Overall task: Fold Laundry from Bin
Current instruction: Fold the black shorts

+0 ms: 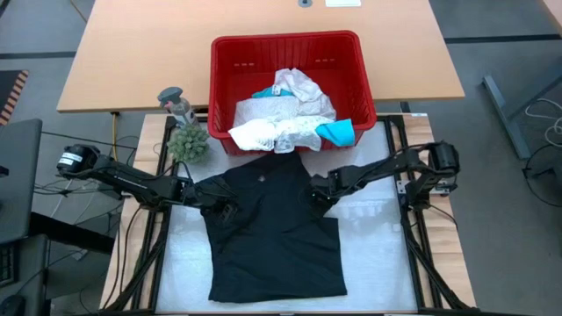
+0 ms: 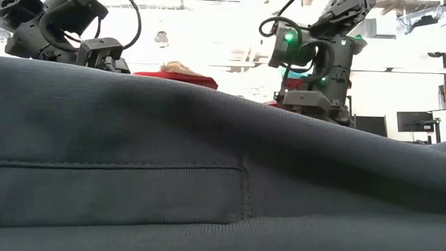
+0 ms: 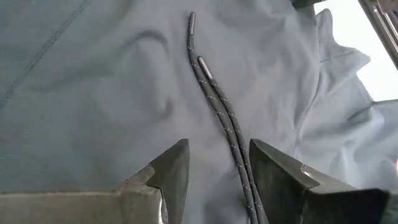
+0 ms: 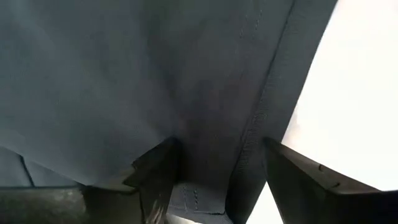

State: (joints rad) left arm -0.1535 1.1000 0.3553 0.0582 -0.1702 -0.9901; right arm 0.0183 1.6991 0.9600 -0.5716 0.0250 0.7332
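The black garment (image 1: 272, 233) lies spread on the white surface (image 1: 378, 263), its lower hem toward six o'clock and its upper edge toward twelve, just short of the bin.

At about nine o'clock on the cloth, the left hand (image 1: 226, 211) rests low over the fabric. Its fingers stand part-way apart with nothing pinched between them; the left wrist view shows a pair of drawcords (image 3: 217, 106) running up between the fingers, lying loose on the cloth.

At about three o'clock, the right hand (image 1: 318, 195) sits at the garment's side edge. Its fingers are spread wide with a stitched hem (image 4: 261, 124) lying between them, but they do not look clamped on it.

Farther off at twelve o'clock, the red bin (image 1: 351, 53) holds the white lacy pieces (image 1: 281, 118) and a teal one (image 1: 338, 132), both spilling over the near rim. A small green plant (image 1: 188, 142) stands at about ten o'clock.

The risks, as I judge them: the left hand could close on a drawcord alone and drag it out instead of lifting fabric. The right hand could catch only one layer at the hem, giving a crooked fold. A high lift might also snag the overhanging white pieces.
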